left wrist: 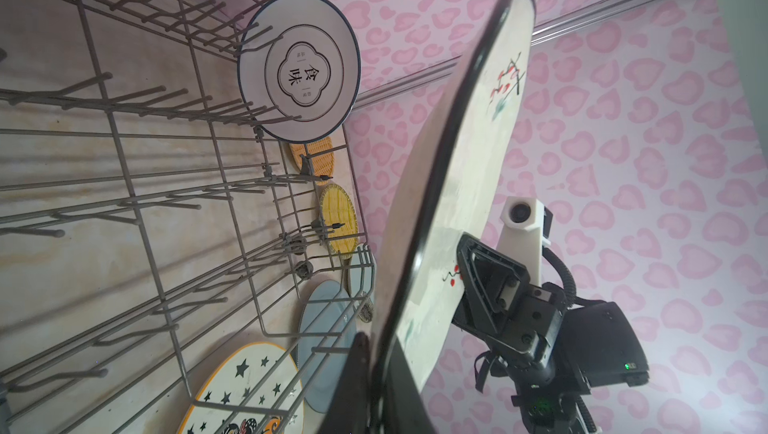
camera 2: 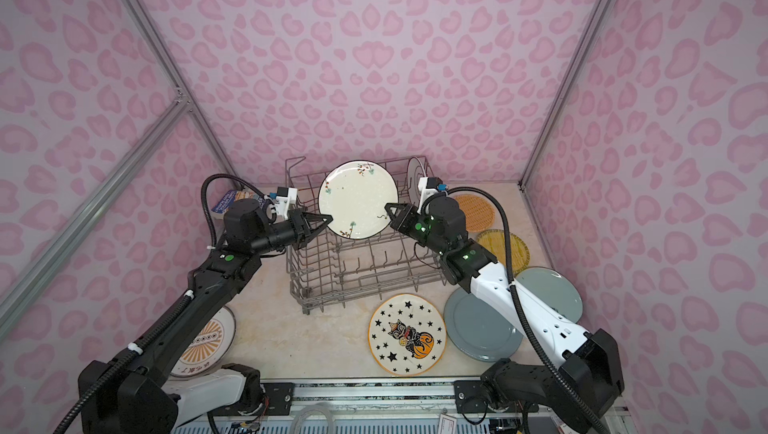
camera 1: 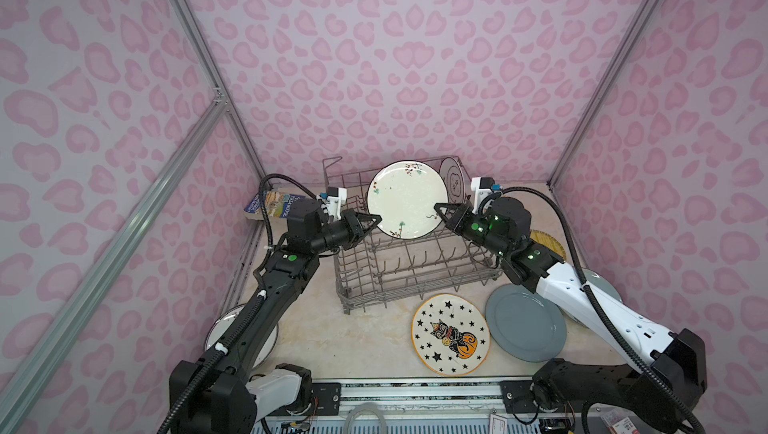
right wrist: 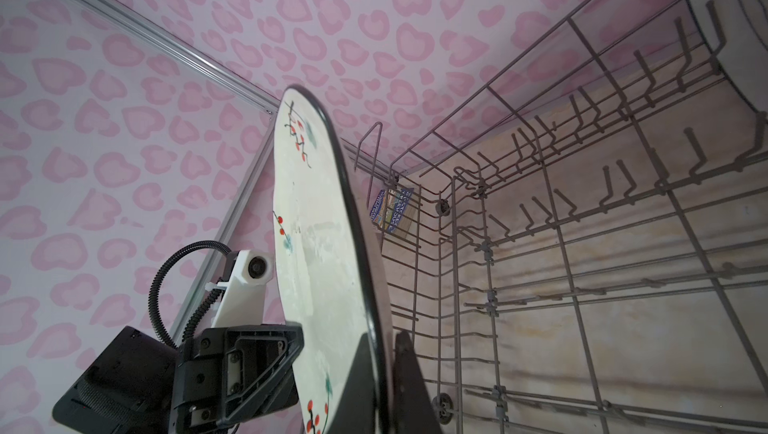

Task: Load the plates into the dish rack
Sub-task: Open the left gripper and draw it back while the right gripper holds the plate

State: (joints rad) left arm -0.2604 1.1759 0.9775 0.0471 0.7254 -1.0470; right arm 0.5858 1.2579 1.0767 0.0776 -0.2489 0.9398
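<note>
Left arm and right arm meet over the dish rack, with one flowered plate upright between them above its tines, seemingly to slot it on edge. Right gripper is clamped on the rim; left gripper straddles the opposite rim, grip indeterminate.

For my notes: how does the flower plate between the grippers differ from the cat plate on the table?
The flower plate is held up over the dish rack; the cat plate lies flat on the table. The flower plate has a black rim, the cat plate an orange one. Both are round and white.
</note>
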